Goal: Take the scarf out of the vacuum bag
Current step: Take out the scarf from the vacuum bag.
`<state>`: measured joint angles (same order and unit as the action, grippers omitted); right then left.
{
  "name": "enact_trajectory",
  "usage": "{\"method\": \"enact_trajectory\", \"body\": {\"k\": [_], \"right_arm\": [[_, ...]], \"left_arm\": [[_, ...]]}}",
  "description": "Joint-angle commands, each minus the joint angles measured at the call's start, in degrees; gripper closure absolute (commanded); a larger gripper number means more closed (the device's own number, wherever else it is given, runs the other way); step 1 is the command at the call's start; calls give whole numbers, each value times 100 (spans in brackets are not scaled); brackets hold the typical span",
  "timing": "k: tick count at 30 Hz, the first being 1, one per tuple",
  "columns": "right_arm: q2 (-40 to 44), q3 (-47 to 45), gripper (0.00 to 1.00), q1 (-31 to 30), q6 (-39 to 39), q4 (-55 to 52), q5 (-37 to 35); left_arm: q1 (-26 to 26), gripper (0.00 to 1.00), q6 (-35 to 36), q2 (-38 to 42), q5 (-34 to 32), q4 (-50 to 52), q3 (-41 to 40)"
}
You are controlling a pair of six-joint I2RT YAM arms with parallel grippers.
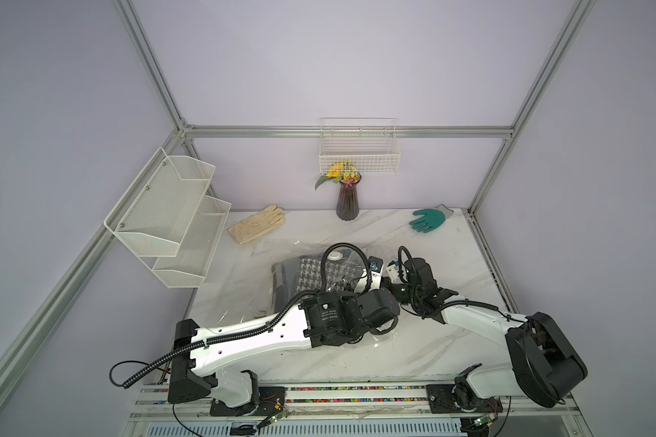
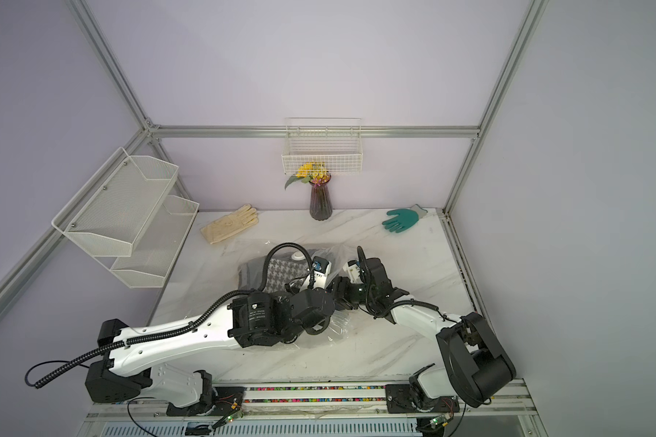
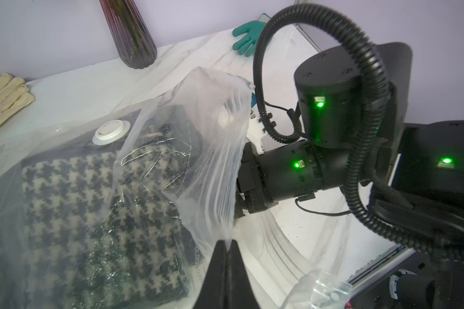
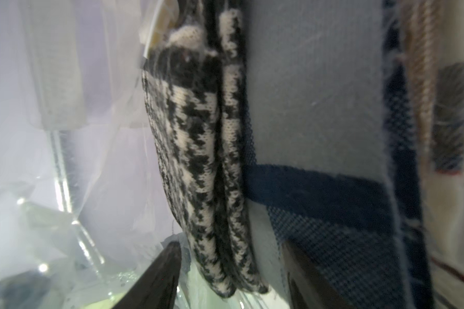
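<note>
Left wrist view: the left hand [image 3: 227, 242] is pinched tight on a fold of the vacuum bag [image 3: 212, 112], holding the clear film raised at the bag's mouth. Just past it the right arm [image 3: 292, 171] reaches into that opening. The right hand [image 4: 231, 244] has its fingers [image 4: 161, 275] spread on either side of the folded edge of the houndstooth scarf [image 3: 91, 200], not visibly clamping it. The scarf lies inside the bag on the counter [image 1: 394, 352], beneath the white valve cap [image 3: 110, 132]. Farther back are a dark vase [image 1: 347, 204], a cream glove [image 1: 256, 229] and a green glove [image 1: 427, 219].

scarf [image 3: 73, 192] in vacuum bag [image 3: 214, 149] on table [image 1: 394, 340]; vase [image 1: 346, 202] behind
</note>
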<state>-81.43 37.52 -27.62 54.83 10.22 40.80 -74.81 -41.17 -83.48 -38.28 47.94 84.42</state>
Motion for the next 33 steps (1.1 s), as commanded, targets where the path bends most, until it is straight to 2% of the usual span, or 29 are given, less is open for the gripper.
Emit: {"method": "enact_trajectory", "body": {"k": [1, 9, 20, 30, 33], "right_arm": [[-175, 181, 37, -123, 14, 405, -174], [-334, 379, 36, -331, -216, 384, -283], [-759, 686, 36, -620, -379, 365, -542], [-1005, 889, 40, -862, -239, 902, -516], [-1097, 977, 45, -859, -269, 728, -606]], "left_arm": [[-78, 100, -120, 205, -215, -213, 36], [-87, 100, -120, 209, -274, -248, -39], [-88, 100, -321, 811, -447, -219, -508], [-87, 100, -454, 913, -494, -152, -682], [-83, 100, -462, 930, -523, -146, -698]]}}
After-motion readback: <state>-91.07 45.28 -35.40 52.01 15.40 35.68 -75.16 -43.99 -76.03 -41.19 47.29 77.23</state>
